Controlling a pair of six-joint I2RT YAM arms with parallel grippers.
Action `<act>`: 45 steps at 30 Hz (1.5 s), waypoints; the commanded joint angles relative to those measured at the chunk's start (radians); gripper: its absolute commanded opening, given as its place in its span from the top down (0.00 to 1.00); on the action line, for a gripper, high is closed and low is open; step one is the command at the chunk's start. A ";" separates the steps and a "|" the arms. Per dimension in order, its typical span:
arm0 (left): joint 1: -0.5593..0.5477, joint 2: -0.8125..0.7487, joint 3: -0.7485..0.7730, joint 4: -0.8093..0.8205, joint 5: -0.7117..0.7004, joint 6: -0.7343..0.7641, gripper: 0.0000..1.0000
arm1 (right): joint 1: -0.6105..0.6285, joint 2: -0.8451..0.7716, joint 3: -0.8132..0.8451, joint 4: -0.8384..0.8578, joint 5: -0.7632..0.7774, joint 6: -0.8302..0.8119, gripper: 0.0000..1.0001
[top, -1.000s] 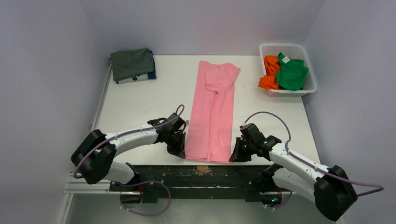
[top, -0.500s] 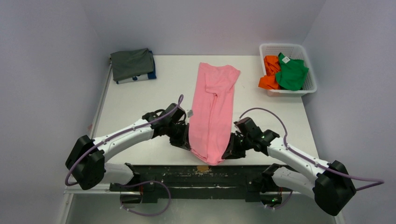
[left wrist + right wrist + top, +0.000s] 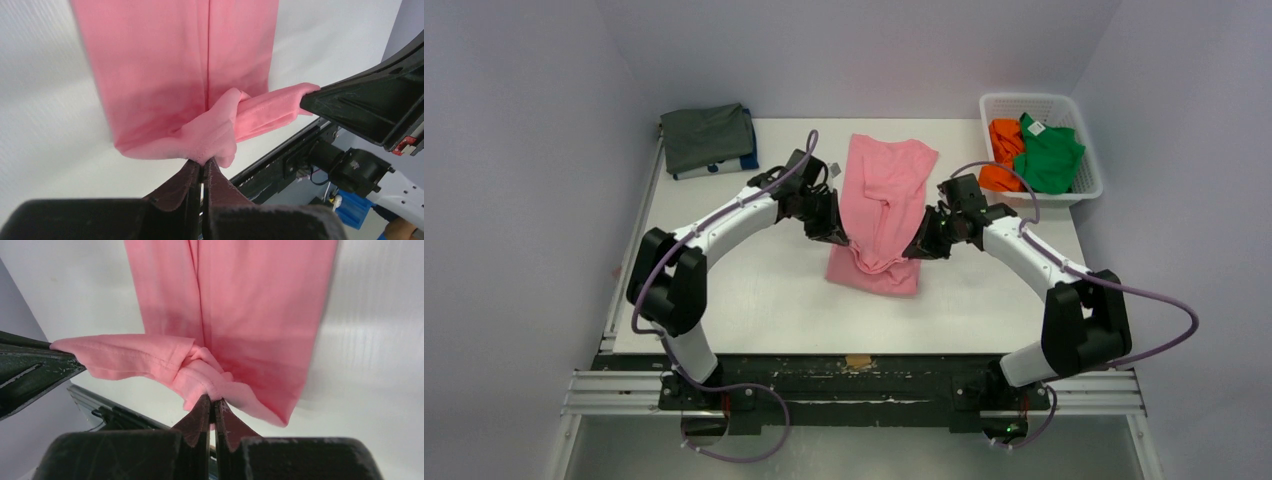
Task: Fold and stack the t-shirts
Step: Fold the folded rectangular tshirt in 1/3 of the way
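White tabletop (image 3: 754,290) bears the pink shirt (image 3: 884,190) at its middle, the near hem held up by left hand (image 3: 844,240) and right hand (image 3: 917,250), each clenched on a corner; the cloth looks light and limp, so corners seem the best hold.

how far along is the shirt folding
Done: grey shirt and blue shirt lie folded, stacked far left. In hand: left gripper and right gripper shut on the pink shirt, doubling its near end over. Left: orange shirt and green shirt in the basket.
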 commanded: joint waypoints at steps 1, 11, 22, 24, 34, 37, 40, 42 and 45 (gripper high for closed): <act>0.039 0.120 0.172 -0.020 0.007 0.038 1.00 | -0.066 0.081 0.121 0.033 -0.020 -0.081 1.00; 0.108 0.319 0.385 -0.034 -0.023 0.052 1.00 | -0.204 0.254 0.216 0.138 -0.103 -0.141 1.00; 0.155 0.488 0.599 -0.086 0.007 0.065 1.00 | -0.245 0.386 0.333 0.209 -0.111 -0.119 1.00; 0.160 0.516 0.634 -0.097 0.028 0.069 1.00 | -0.247 0.421 0.365 0.198 -0.123 -0.121 1.00; 0.209 0.700 0.912 -0.129 0.100 0.050 0.78 | -0.275 0.589 0.551 0.218 -0.084 -0.065 0.80; 0.240 0.714 1.005 -0.107 0.150 0.022 0.46 | -0.290 0.636 0.680 0.190 -0.063 -0.058 0.60; 0.254 0.627 0.929 -0.054 0.145 0.023 0.01 | -0.291 0.618 0.690 0.189 -0.028 -0.072 0.51; 0.256 0.558 0.825 -0.022 0.123 0.041 0.00 | -0.291 0.582 0.641 0.200 0.007 -0.088 0.48; 0.255 0.459 0.669 -0.027 0.115 0.070 0.00 | -0.290 0.518 0.526 0.206 0.013 -0.128 0.47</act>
